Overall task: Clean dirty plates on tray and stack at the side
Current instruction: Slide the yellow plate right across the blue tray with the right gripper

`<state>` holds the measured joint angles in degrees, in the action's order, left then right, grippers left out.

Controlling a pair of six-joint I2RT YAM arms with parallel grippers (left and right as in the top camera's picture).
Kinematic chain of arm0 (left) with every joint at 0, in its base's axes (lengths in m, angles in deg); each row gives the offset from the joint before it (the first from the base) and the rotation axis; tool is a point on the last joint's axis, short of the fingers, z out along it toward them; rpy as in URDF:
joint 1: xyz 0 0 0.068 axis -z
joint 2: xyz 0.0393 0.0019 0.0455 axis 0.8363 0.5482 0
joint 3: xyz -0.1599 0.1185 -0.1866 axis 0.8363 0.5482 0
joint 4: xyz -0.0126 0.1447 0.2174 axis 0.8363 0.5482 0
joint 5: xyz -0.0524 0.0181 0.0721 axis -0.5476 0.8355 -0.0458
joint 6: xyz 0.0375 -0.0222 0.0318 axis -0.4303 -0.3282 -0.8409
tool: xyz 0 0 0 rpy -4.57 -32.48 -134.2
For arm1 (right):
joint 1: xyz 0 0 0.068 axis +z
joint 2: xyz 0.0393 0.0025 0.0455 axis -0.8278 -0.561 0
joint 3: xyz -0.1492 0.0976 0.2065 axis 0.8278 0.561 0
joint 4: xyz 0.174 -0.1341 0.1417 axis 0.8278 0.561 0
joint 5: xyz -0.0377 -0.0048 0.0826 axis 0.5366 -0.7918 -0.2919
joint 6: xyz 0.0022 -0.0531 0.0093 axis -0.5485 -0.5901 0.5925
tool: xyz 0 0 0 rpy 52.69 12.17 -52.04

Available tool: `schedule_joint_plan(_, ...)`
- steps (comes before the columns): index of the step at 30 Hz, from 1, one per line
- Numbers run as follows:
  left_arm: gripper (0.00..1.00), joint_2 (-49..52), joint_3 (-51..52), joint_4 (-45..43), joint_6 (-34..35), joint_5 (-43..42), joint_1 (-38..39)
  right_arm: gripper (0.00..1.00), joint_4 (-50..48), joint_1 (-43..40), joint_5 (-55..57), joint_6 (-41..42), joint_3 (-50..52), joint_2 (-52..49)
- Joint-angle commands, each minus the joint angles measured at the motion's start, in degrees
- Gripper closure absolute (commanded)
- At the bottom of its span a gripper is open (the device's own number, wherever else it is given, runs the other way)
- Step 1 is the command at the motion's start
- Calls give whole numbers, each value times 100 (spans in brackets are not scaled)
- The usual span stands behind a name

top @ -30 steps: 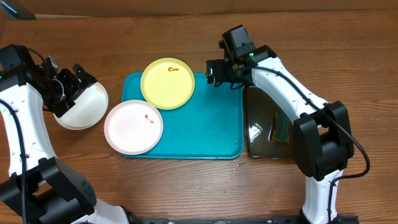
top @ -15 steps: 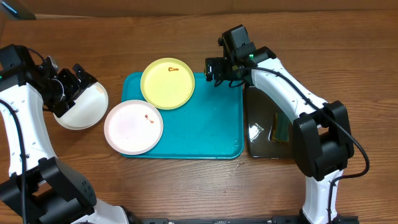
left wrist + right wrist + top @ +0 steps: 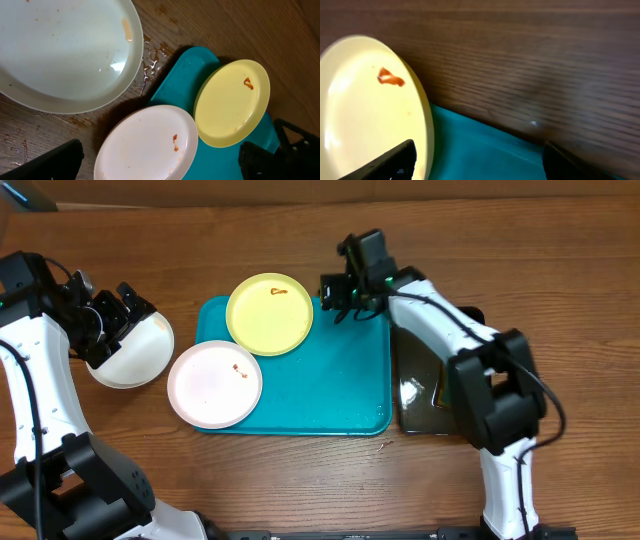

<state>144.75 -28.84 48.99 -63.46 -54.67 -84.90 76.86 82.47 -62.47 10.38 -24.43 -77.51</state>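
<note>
One smeared round pale yellow plastic plate [image 3: 269, 313] is seen overhanging the far rim of the large turquoise rectangular plastic tray [image 3: 340, 380].
The right pincer [image 3: 335, 292] is held spread and empty just beside it; the plate could be shoved onto the wooden bench [image 3: 500, 240] if struck rather than pinched. The left pincer [image 3: 120, 308] is spread over a round white plate [image 3: 130, 360] off the tray.

Overhead: my left end effector [image 3: 118, 310] hides part of the outer white plate [image 3: 135, 358]; my right arm [image 3: 440, 325] covers much of the black tray [image 3: 412, 415], contents unreadable. Left wrist: fingers [image 3: 50, 162] are mere dark tips; both the outer plate and the smeared white plate [image 3: 145, 145] are cropped. Right wrist: yellow plate [image 3: 370, 110] cropped left and below; desk [image 3: 545, 75] grain blurred.
</note>
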Motion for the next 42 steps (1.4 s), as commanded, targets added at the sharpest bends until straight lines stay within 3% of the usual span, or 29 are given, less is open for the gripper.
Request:
schedule_joint_plan(1,0,-79,-96,9,-129,15,-2,23,-199,199,-92,-4,59,-181)
schedule_joint_plan(5,0,-79,-96,9,-129,13,-2,32,-367,343,-68,-4,59,-192)
schedule_joint_plan(10,0,-81,-96,9,-129,13,-2,36,-302,442,328,-2,59,-195)
schedule_joint_plan(15,0,-79,-96,9,-127,13,-2,63,-162,452,365,0,59,-195)
schedule_joint_plan(26,0,-79,-96,9,-127,13,-2,68,-61,501,205,181,59,-195)
schedule_joint_plan(35,0,-79,-96,9,-129,15,-2,95,-11,507,210,308,59,-192)
schedule_joint_plan(42,0,-79,-96,9,-129,15,-2,96,503,299,216,332,57,-15)
